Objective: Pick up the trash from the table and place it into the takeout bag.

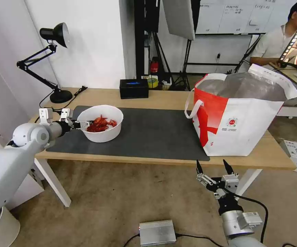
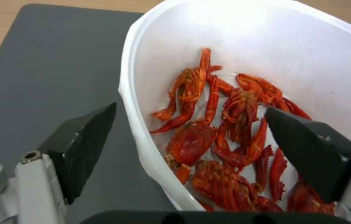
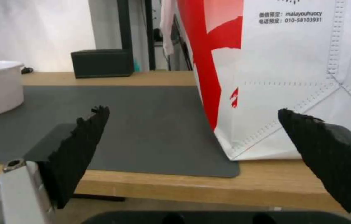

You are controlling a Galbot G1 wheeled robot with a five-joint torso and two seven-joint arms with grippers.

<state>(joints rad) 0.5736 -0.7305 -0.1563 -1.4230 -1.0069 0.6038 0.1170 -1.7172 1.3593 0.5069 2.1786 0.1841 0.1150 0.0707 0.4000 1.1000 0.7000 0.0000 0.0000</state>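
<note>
Takeout bag [image 1: 244,116] stands on the table [image 1: 162,97], right of the white bowl of red shells [image 1: 102,123].

Left gripper [image 1: 81,124] spread wide, straddling the bowl's near rim; right gripper [image 1: 214,167], also wide, is held in front of the table edge, by the bag.

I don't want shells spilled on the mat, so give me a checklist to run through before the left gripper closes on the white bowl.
1. Left gripper open across the rim of the white plastic bowl of red shells, one finger outside, one inside: ok.
2. Inside finger free of the shells: cannot tell; it hangs right above them.
3. Bowl flat on the dark grey rectangular mat: ok.
4. Large white and red takeout bag upright, mouth open: ok.
5. Right gripper open, in front of the light-wood table's front edge, away from the bowl: ok.
</note>
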